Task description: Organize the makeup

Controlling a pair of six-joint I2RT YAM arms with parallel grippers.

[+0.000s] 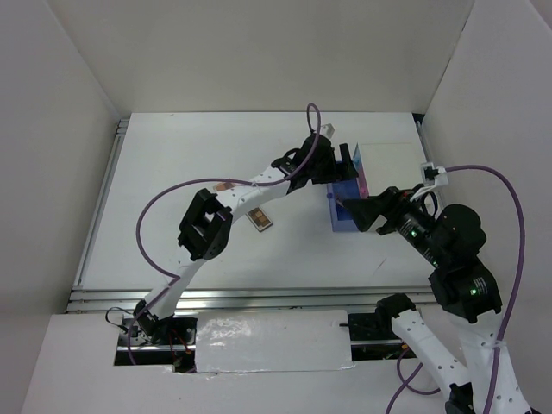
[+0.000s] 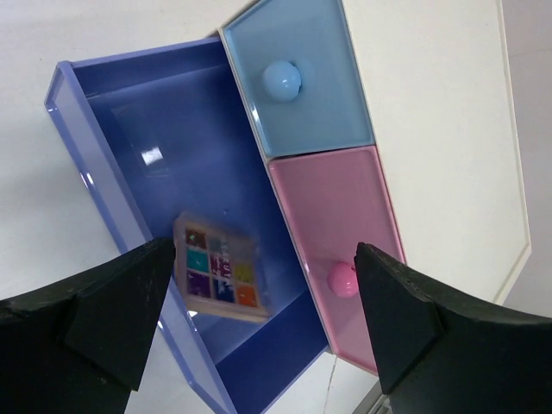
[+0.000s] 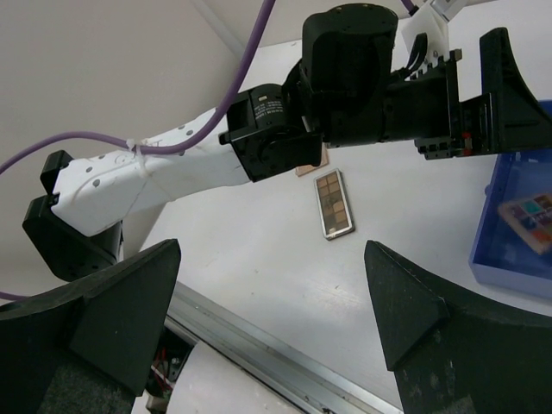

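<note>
Blue drawer [image 2: 172,112] holds one palette [image 2: 217,269] (multicoloured) | left end effector [image 2: 263,259] wide, empty | right end effector [image 3: 272,254] wide, empty

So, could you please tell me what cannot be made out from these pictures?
- Right wrist view: a brownish item is mostly hidden behind the left arm; its kind is unclear.
- Right wrist view: the blue drawer and the palette inside are cut off by the right edge.
- Left wrist view: the pink drawer is shut, contents hidden.
</note>
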